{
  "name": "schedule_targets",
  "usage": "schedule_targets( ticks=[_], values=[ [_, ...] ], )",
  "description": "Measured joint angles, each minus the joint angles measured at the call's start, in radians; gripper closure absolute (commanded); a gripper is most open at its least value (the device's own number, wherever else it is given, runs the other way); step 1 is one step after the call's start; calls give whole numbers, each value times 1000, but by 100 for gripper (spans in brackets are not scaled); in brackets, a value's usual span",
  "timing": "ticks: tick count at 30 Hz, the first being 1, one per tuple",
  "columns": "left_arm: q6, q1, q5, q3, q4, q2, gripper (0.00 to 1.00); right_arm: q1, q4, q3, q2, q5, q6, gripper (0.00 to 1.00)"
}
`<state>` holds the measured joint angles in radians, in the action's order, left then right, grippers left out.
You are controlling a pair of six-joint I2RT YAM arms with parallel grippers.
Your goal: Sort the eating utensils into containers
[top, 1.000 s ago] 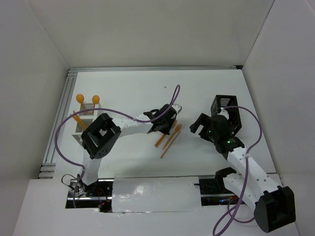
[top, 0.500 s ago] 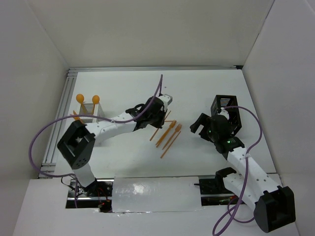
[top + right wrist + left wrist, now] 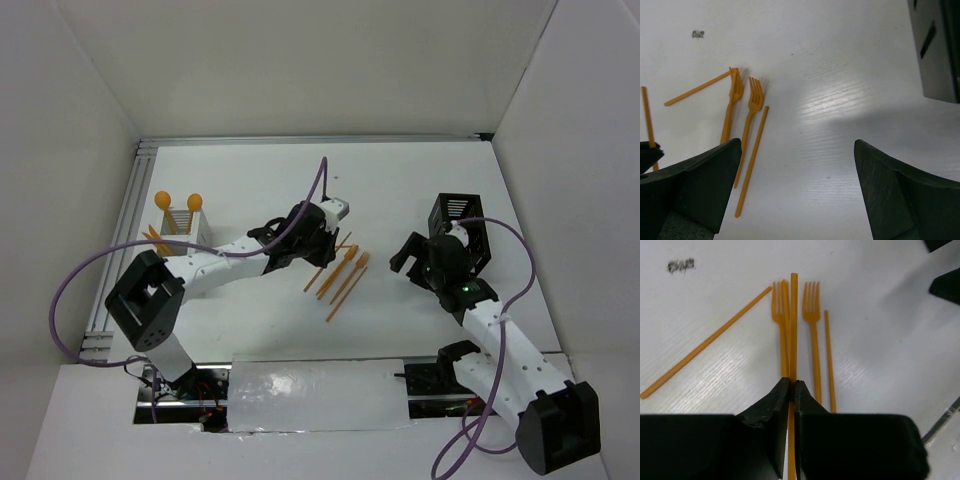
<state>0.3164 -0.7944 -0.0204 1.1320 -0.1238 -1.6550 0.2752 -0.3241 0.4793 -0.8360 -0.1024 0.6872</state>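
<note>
We see the left gripper point(image 3: 791, 387) nearly closed, pinching a thin plain orange plastic chopstick point(image 3: 793, 325) whose long axis runs straight ahead, above two orange pronged forks point(image 3: 811, 300) on the white counter point(image 3: 880, 365). The white slotted caddy point(image 3: 180, 228) lies leftward, nearer this arm. The right gripper point(image 3: 796, 145) gapes empty by the black slotted caddy point(image 3: 455, 212). The caddy slots are too small to make out

2 smooth orange plastic forks point(image 3: 811, 310) on matt, faintly ribbed table point(image 3: 880, 365)
</note>
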Motion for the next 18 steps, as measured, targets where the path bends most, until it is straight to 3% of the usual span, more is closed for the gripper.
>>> schedule_targets(
  ticks=[11, 18],
  values=[
    [-49, -2, -145, 11, 351, 41, 97, -4, -88, 100, 168, -39, -50, 0],
    [-52, 0, -227, -63, 488, 61, 96, -5, 34, 120, 223, 159, -102, 1]
  ],
)
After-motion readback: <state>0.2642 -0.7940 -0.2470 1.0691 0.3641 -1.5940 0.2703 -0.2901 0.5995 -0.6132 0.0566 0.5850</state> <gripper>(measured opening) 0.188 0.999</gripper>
